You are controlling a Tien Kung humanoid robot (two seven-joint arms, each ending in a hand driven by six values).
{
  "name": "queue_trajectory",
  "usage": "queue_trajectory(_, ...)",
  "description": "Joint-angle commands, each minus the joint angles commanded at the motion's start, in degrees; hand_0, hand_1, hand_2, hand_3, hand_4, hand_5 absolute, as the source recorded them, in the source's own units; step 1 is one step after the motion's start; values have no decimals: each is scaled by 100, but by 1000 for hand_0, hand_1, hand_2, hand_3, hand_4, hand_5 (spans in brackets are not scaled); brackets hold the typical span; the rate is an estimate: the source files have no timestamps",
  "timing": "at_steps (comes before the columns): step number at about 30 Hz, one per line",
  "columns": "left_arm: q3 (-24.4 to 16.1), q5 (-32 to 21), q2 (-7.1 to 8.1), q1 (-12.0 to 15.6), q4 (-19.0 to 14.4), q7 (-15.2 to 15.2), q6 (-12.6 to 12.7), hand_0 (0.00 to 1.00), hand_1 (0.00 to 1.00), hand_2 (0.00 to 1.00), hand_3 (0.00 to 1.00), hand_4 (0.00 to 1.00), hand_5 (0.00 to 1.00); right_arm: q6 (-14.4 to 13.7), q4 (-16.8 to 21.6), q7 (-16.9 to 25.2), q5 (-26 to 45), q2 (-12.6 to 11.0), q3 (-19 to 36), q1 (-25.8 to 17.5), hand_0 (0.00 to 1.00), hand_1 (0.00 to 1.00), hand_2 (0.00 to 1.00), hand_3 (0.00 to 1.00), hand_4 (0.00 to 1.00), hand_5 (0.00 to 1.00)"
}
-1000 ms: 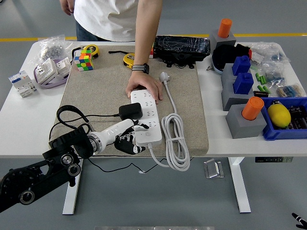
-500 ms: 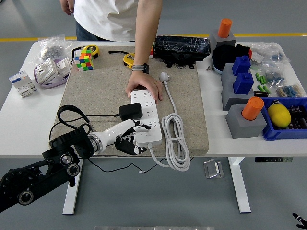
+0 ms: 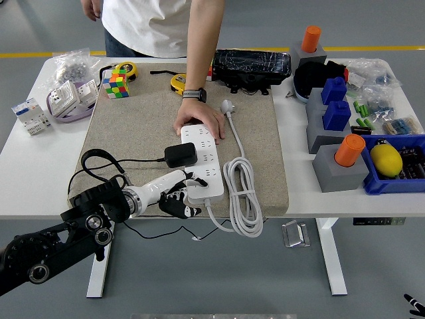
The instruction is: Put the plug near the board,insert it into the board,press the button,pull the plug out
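Observation:
A white power strip (image 3: 203, 163) lies on the beige mat (image 3: 133, 133), its white cable (image 3: 242, 196) coiled to the right. A black plug (image 3: 180, 155) sits against the strip's left side, its black cord (image 3: 99, 163) looping off to the left. My left hand (image 3: 176, 193) is at the strip's near end. Its fingers hold nothing, the index finger stretched out and the others curled, with one black fingertip (image 3: 188, 175) over the strip's near end. A person's hand (image 3: 199, 121) presses down on the strip's far end. Only a black tip of my right arm (image 3: 414, 306) shows at the bottom right corner.
A Rubik's cube (image 3: 114, 85) and tape measures (image 3: 178, 82) lie at the mat's far edge. Grey blocks with blue and orange pegs (image 3: 335, 126) stand to the right, beside a blue bin (image 3: 398, 166) with a yellow lemon. White electrical parts (image 3: 63, 101) lie at the far left.
My left hand has barely moved and is still at the strip's near end. The person's hand and the plug have not moved.

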Motion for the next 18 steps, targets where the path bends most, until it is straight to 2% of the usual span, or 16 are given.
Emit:
queue_trajectory(11, 43, 47, -5, 15, 36, 65, -42, 76, 58, 138, 769, 742, 112, -3, 13, 10, -5, 5, 9, 2, 622, 668, 640, 573, 982, 585)
queue_trajectory(14, -70, 30, 7, 55, -66, -142, 54, 76, 58, 138, 769, 742, 112, -8, 24, 19, -9, 2, 15, -7, 622, 668, 640, 573, 982, 585)
queue_trajectory(15, -136, -30, 12, 61, -98, -351, 214, 125, 58, 198, 630, 810, 172, -6, 22, 17, -12, -2, 11, -3, 622, 668, 639, 572, 981, 584)
queue_trajectory(18, -231, -115, 10, 56, -109, -914, 616, 125, 58, 198, 630, 810, 172, -7, 18, 17, -10, 0, 20, -3, 622, 668, 639, 572, 981, 584)
